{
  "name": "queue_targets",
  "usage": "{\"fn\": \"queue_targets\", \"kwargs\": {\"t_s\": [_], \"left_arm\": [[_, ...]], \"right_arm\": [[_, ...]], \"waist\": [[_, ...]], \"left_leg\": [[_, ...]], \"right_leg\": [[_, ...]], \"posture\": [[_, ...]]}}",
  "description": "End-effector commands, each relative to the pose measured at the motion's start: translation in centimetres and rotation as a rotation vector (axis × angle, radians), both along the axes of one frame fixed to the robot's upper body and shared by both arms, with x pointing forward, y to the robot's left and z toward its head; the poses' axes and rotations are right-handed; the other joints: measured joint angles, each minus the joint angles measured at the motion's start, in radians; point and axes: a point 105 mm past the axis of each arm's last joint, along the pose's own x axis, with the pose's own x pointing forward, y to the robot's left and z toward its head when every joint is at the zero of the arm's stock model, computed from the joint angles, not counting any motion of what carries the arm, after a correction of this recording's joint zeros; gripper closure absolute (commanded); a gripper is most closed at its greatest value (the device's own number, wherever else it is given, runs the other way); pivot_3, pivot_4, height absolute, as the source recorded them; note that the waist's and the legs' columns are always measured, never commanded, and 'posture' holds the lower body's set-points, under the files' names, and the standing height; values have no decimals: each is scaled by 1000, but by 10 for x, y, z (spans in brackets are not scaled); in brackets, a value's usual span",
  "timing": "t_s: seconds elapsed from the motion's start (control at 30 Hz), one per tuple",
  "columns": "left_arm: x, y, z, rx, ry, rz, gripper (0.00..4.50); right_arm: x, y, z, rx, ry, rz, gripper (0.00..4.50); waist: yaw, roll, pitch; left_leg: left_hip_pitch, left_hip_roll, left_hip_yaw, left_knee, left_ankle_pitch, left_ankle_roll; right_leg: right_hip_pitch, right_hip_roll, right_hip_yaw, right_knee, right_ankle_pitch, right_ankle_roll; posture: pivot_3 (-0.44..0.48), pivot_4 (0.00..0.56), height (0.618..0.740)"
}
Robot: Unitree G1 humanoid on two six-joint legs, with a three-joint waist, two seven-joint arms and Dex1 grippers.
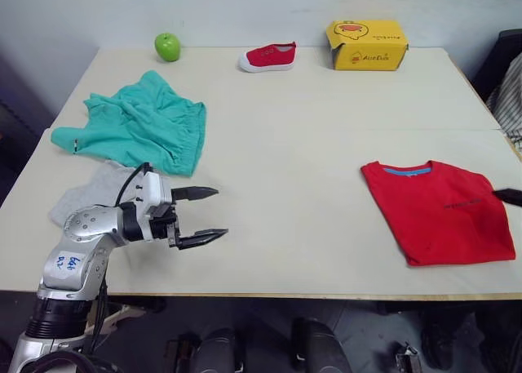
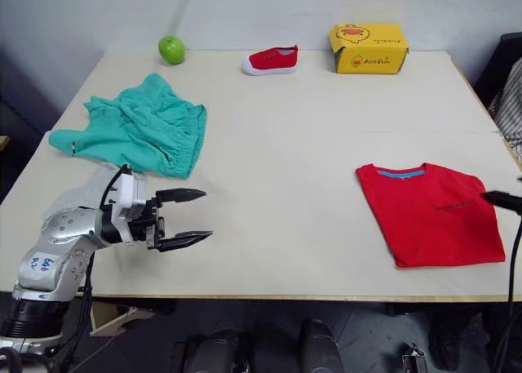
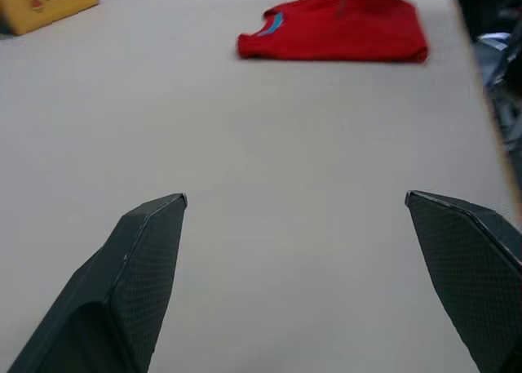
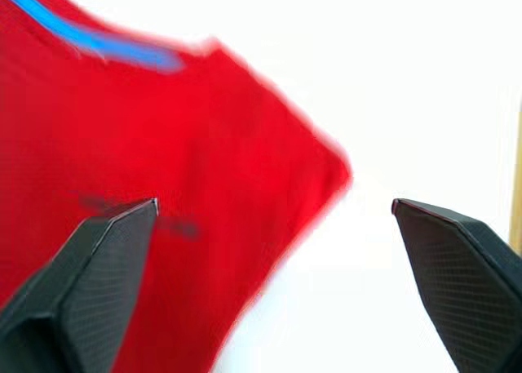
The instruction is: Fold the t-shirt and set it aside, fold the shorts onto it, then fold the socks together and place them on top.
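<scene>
The red t-shirt (image 1: 440,211) lies folded flat on the right side of the table, blue collar band toward the back. At the left back, the teal shorts (image 1: 134,124) lie crumpled and spread out. The grey socks (image 1: 86,195) lie just in front of them, partly hidden under my left arm. My left gripper (image 1: 221,212) hovers open and empty over bare table to the right of the socks. My right gripper (image 4: 275,202) is open over the t-shirt's right edge, holding nothing; one of its fingers (image 1: 510,197) shows at the right.
Along the table's back edge stand a green apple (image 1: 167,46), a small red shoe (image 1: 267,56) and a yellow cardboard box (image 1: 367,44). Bare tabletop (image 1: 294,177) stretches between the shorts and the t-shirt. The front edge runs close below my left gripper.
</scene>
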Motion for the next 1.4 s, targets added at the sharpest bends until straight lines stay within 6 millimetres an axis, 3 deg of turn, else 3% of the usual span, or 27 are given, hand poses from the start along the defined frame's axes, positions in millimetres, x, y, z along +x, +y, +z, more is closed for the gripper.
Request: {"fn": "queue_targets", "kwargs": {"t_s": [0.03,0.13,0.27,0.33,0.47,0.6,0.67,0.77,0.9,1.03,1.2,1.4], "left_arm": [[6,37,8,-37,-114,173,0],[-2,67,0,15,-165,280,0],[-20,114,-9,13,-196,530,0],[-33,146,-13,-9,-190,705,0],[-59,186,-21,-42,-162,933,0],[-116,223,-52,-137,29,1204,0],[-136,233,-57,-125,54,1296,0],[-144,234,-51,-126,51,1313,0],[-121,211,-23,-150,-18,1190,0],[-77,173,-4,-53,-46,965,0],[-22,130,-2,269,-98,660,0],[57,94,0,437,-225,499,0]], "right_arm": [[0,45,32,-33,-286,248,8],[-9,97,-3,-33,-264,457,8],[-14,166,-31,76,-407,595,8],[-19,189,-44,141,-472,613,8],[-35,213,-67,165,-488,671,8],[-44,225,-95,225,-461,633,8],[-47,228,-99,259,-468,598,8],[-46,228,-101,277,-491,543,8],[-54,246,-101,308,-502,578,8],[-48,251,-95,313,-522,578,8],[-39,255,-90,302,-521,604,8],[-29,252,-91,264,-509,605,8]], "waist": [[-1,-2,0],[3,-8,-1],[5,-8,-1],[6,-8,-1],[20,-8,-1],[18,-12,-3],[12,-14,-3],[10,-17,-5],[22,-21,-8],[31,-21,-8],[28,-20,-8],[28,-19,-8]], "left_leg": [[0,1,0,-1,0,0],[2,2,-1,-5,1,-3],[2,0,0,-6,1,-1],[2,0,-1,-6,0,-1],[2,-1,-4,-6,-1,1],[3,-2,-4,-6,-3,2],[6,-2,-3,-8,-4,2],[7,-2,-3,-8,-7,-3],[11,0,-6,-8,-9,-1],[10,0,-7,-10,-6,-8],[12,-1,-4,-10,-5,-8],[11,0,0,-9,-3,-4]], "right_leg": [[0,0,0,0,0,0],[1,1,-1,2,0,0],[0,-2,0,2,0,0],[0,-3,-1,2,0,0],[1,-11,-2,0,0,0],[2,-13,-2,-1,0,0],[4,-13,-2,-1,-1,-1],[4,-14,-2,-1,-1,-2],[5,-15,1,-1,-2,-7],[5,-15,1,2,-4,-9],[4,-13,-4,7,-4,-10],[3,-3,-4,10,-3,-9]], "posture": [[0,150,740],[0,150,740],[0,150,740],[0,150,740],[0,150,740],[0,150,740],[0,150,740],[0,150,740],[0,150,740],[0,150,740],[0,150,740],[0,150,740]]}}
